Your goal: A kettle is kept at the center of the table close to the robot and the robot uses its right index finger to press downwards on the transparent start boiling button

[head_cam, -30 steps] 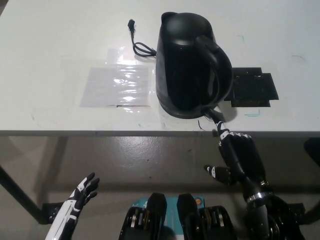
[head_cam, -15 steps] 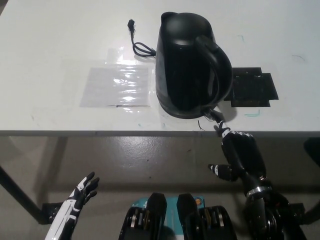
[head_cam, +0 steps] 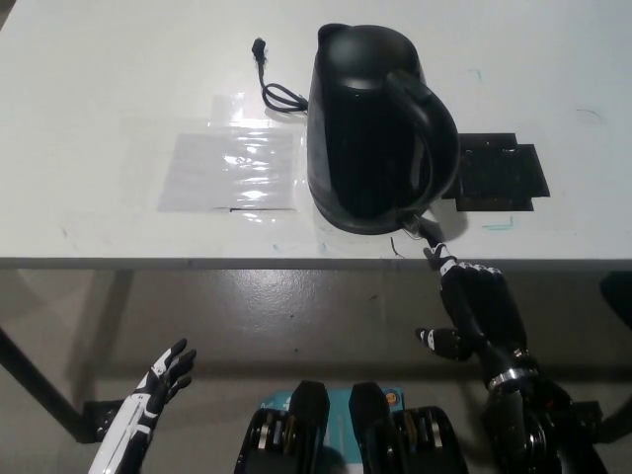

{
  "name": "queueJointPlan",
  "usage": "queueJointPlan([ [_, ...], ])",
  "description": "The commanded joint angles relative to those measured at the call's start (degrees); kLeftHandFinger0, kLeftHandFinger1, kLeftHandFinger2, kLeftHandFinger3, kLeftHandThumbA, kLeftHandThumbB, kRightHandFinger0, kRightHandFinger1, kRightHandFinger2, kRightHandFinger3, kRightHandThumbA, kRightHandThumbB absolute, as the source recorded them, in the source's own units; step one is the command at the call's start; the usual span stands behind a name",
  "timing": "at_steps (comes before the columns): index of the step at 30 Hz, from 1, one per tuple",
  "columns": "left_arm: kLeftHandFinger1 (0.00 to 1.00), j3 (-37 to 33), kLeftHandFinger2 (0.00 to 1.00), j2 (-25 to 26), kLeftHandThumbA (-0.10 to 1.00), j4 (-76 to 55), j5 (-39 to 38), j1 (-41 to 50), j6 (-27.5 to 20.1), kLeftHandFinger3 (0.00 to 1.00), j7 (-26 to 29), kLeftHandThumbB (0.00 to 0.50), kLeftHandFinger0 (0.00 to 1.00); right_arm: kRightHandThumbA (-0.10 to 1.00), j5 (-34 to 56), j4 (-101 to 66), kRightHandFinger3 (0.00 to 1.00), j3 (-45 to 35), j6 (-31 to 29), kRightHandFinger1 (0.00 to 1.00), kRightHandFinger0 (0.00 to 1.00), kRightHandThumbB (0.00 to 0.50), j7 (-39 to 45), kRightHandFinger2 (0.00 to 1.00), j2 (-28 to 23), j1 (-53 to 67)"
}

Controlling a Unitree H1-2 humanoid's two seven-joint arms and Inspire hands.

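1. The table (head_cam: 118,59) filled the upper part of the view, pale and flat, its near edge running straight across just above my hands.
2. The kettle (head_cam: 370,128) stood upright near the middle of that table, close to the near edge, black, with its handle (head_cam: 430,128) turned toward my right side.
3. A clear plastic sheet (head_cam: 232,168) lay flat to the left of the kettle, and a dark mat (head_cam: 499,176) lay flat just beyond the handle, both clear of my path.
4. My right hand (head_cam: 476,306) hung below the table edge, holding nothing, the index finger stretched up toward the kettle's base and the others curled back; its tip sat just past the table's edge, at the kettle's base under the handle.
5. My left hand (head_cam: 163,380) rested low at the lower left, fingers spread, empty.
6. The cord (head_cam: 276,91) trailed behind the kettle, out of the way.
7. The button (head_cam: 427,229) showed as a small pale tab under the foot of the handle. I judged the good move was to lift the fingertip just over it, then push straight down, not sideways, since a slanted shove could slide the kettle or slip off the tab.
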Motion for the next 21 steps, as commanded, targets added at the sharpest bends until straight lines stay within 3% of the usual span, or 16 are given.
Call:
queueJointPlan([
  [1,1.0,0.5,1.0,0.8,1.0,-1.8,-0.2,-0.1,-1.8,1.0,-0.6,0.375,1.0,1.0,0.6,0.2,1.0,0.6,0.6,0.0,0.0,0.213,0.4,0.0,-0.2,-2.7],
  [4,1.0,0.4,1.0,0.8,1.0,-1.3,0.6,-0.2,-3.0,1.0,-0.4,0.363,1.0,0.99,0.3,0.6,1.0,0.8,0.7,0.0,0.0,0.215,0.2,0.0,-0.1,-3.0],
  [9,1.0,0.4,1.0,0.7,1.0,-1.6,0.2,-0.3,-2.0,1.0,-0.5,0.393,1.0,0.98,0.0,1.3,1.0,1.2,1.1,0.0,0.0,0.215,0.2,0.0,-0.1,-3.8],
  [10,1.0,0.3,1.0,0.8,1.0,-1.4,-0.3,-0.3,-2.7,1.0,-0.8,0.375,1.0,0.98,-0.2,1.4,1.0,1.3,1.1,0.0,0.0,0.215,0.0,0.0,-0.1,-3.9],
  [18,1.0,0.0,1.0,0.8,1.0,-0.4,0.3,-0.6,-3.7,1.0,-0.8,0.376,1.0,1.0,-0.8,0.9,1.0,1.9,2.2,0.0,0.0,0.213,0.2,0.0,-0.4,-4.1],
  [19,1.0,0.1,1.0,0.8,1.0,-0.7,0.5,-0.6,-2.8,1.0,-0.6,0.402,1.0,1.0,-0.8,1.0,1.0,1.9,2.3,0.0,0.0,0.208,0.0,0.0,-0.4,-4.3],
  [21,1.0,0.2,1.0,0.8,1.0,-1.2,0.6,-0.5,-1.9,1.0,-0.6,0.405,1.0,1.0,-0.5,1.3,1.0,1.9,1.9,0.0,0.0,0.207,-0.5,0.0,-0.4,-4.4],
])
